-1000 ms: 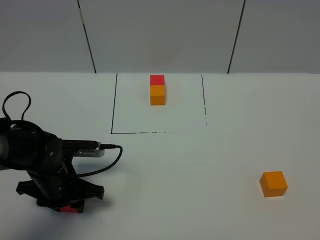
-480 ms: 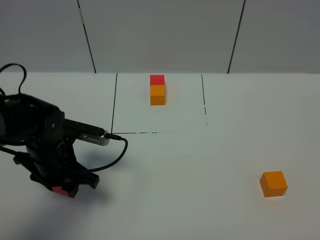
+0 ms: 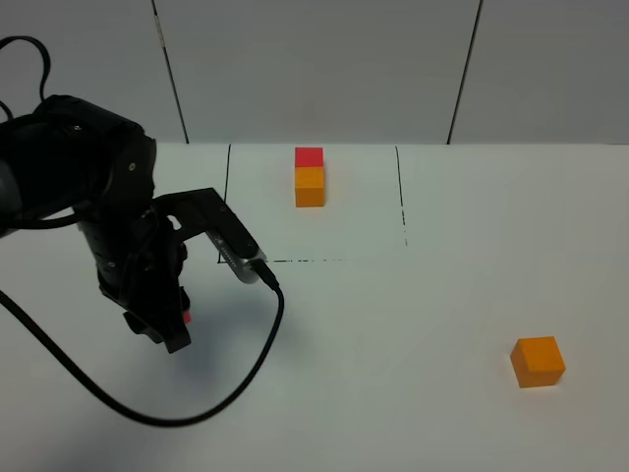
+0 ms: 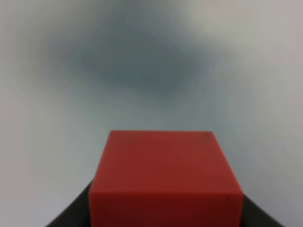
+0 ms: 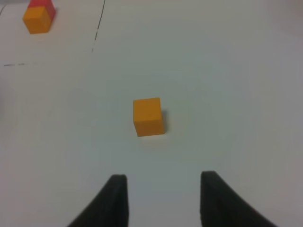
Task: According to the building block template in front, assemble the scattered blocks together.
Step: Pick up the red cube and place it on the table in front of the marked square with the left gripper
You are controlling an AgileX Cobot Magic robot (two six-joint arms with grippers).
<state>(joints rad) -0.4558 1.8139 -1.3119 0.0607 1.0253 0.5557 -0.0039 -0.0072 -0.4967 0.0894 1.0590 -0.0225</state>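
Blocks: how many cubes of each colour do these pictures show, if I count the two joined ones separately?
Red: 2, the template's red half and the red cube in the left fingers
Orange: 2, the template's orange half and the loose orange cube
Total: 4

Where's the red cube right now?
Exterior high view, left side: the red cube is held in the left gripper above the table, just short of the outlined square's near-left corner.
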